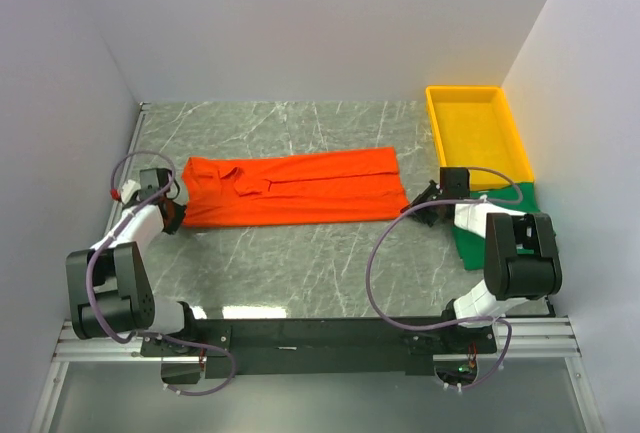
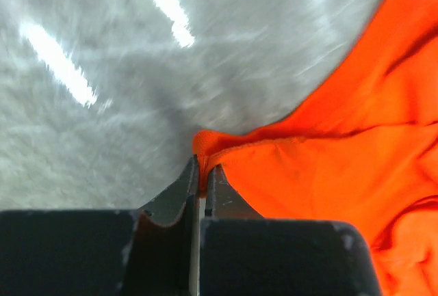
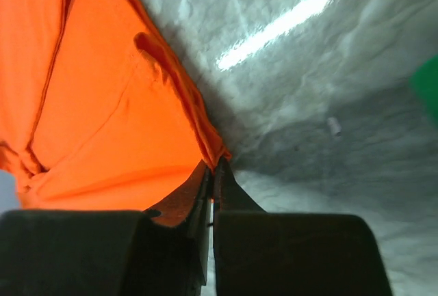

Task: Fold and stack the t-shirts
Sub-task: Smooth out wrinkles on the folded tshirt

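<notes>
Two t-shirts are seen on the grey marbled counter (image 1: 300,278). The orange-red t-shirt (image 1: 295,188) is spread flat in a long band across the middle of the counter, running from left to right, and a creased, doubled-over part is seen near its left end. The dark green t-shirt (image 1: 468,245) is laid at the right edge of the counter, just in front of the yellow tray (image 1: 437,133), and much of it is hidden beneath the right arm (image 1: 515,253). The tray is set in the far right corner, close against the wall (image 1: 580,73).

The left tool (image 1: 176,213) is positioned low on the counter at the near left corner of the orange-red t-shirt. In the left wrist view its jaws are seen pressed together, and a small fold of the shirt's hemmed edge is pinched between them. The cloth is bunched up slightly just ahead of the fingertips.

The right tool (image 1: 413,206) is positioned at the near right corner of the same shirt. In the right wrist view its jaws are likewise seen closed, and the very corner of the orange cloth is clamped between them. A sliver of green is caught at the right border of that view.

The rest of the shirt is seen lying flat on the counter between the two tools.
</notes>
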Controlling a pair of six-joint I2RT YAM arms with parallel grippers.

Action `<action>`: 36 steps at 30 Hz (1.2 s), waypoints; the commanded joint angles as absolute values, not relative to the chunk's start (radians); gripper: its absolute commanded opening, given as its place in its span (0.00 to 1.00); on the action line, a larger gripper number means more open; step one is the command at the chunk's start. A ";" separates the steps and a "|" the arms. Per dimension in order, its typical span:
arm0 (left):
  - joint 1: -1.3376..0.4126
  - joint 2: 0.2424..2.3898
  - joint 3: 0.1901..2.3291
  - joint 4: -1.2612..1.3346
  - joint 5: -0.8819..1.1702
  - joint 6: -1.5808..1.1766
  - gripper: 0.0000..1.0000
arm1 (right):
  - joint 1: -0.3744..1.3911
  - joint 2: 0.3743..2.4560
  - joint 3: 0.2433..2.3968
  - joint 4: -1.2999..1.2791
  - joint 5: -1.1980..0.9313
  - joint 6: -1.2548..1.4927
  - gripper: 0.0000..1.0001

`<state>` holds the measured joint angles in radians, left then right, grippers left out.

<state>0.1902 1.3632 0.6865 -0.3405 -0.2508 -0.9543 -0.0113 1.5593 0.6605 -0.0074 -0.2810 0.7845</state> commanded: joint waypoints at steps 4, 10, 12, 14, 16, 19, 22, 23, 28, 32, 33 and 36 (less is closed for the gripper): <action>0.201 1.381 0.850 -0.475 -0.433 -0.762 0.01 | -0.052 1.511 0.750 -0.159 -0.203 0.603 0.00; 0.201 1.368 0.767 -0.548 -0.364 -0.833 0.04 | -0.052 1.479 0.693 -0.198 -0.206 0.549 0.01; 0.202 1.367 0.733 -0.555 -0.344 -0.854 0.08 | -0.052 1.467 0.666 -0.207 -0.207 0.540 0.02; 0.202 1.365 0.718 -0.572 -0.339 -0.880 0.12 | -0.052 1.456 0.650 -0.210 -0.212 0.538 0.05; 0.201 1.355 0.704 -0.580 -0.334 -0.899 0.18 | -0.052 1.436 0.634 -0.215 -0.206 0.532 0.09; 0.201 1.316 0.674 -0.592 -0.318 -0.919 0.29 | -0.052 1.407 0.617 -0.222 -0.199 0.526 0.21; 0.202 1.270 0.646 -0.601 -0.319 -0.940 0.44 | -0.051 1.362 0.603 -0.229 -0.189 0.522 0.36; 0.201 1.258 0.643 -0.604 -0.316 -0.940 0.49 | -0.049 1.349 0.606 -0.238 -0.175 0.517 0.39; 0.201 1.137 0.646 -0.624 -0.331 -0.939 0.83 | -0.022 1.227 0.624 -0.281 -0.098 0.492 0.52; 0.199 1.043 0.687 -0.660 -0.371 -0.913 0.98 | 0.029 1.135 0.647 -0.322 -0.022 0.460 0.59; 0.201 1.026 0.698 -0.670 -0.388 -0.910 0.99 | 0.044 1.103 0.650 -0.328 -0.011 0.454 0.61; 0.198 0.973 0.733 -0.696 -0.388 -0.888 0.99 | 0.086 1.037 0.647 -0.341 -0.002 0.439 0.62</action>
<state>0.1970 1.0161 0.6750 -0.6662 -0.3500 -0.9184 0.0475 1.1038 0.6186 -0.3157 -0.0616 0.4770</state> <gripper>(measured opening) 0.992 0.616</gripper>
